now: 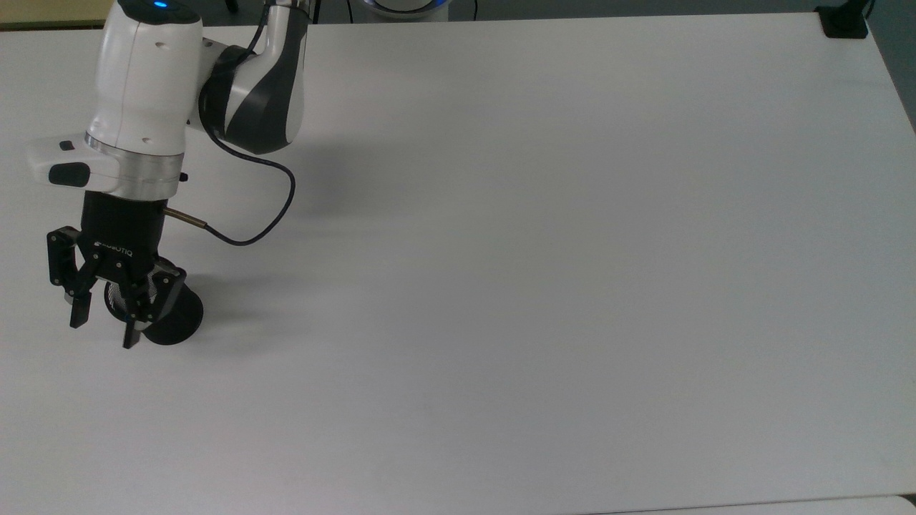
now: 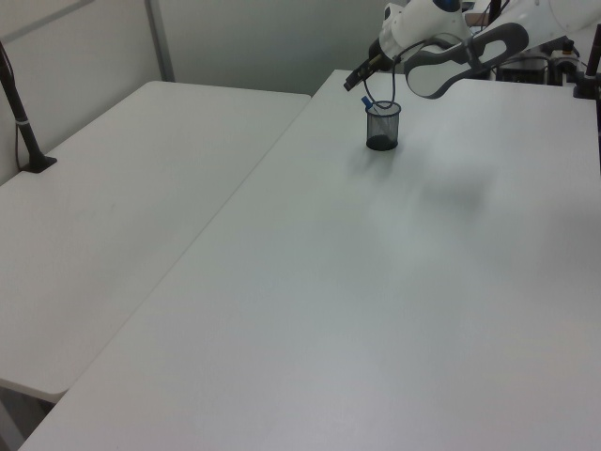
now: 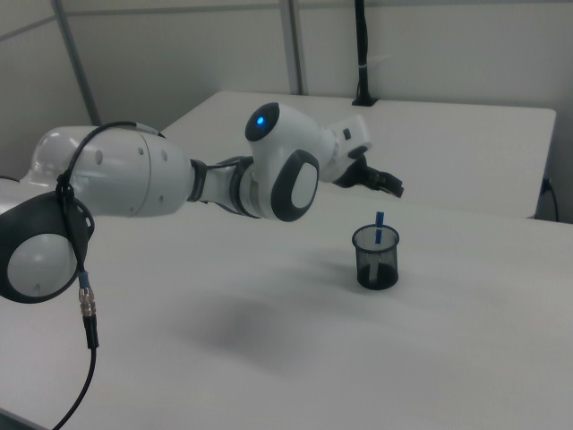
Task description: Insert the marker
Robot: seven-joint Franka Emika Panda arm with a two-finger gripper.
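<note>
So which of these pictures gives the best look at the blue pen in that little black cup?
The right view: the marker stands clear above the mesh cup. The left view shows a small blue tip. In the top view the open gripper covers the cup.

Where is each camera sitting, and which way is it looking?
Top view: high over the white table, looking down; the arm and its open gripper stand at the top view's left, over the mesh cup.
Left view: off a far table end, looking along it to the arm at the back.
Right view: low beside the arm, its big joints near.
Left and right views share the marker standing in the cup.
</note>
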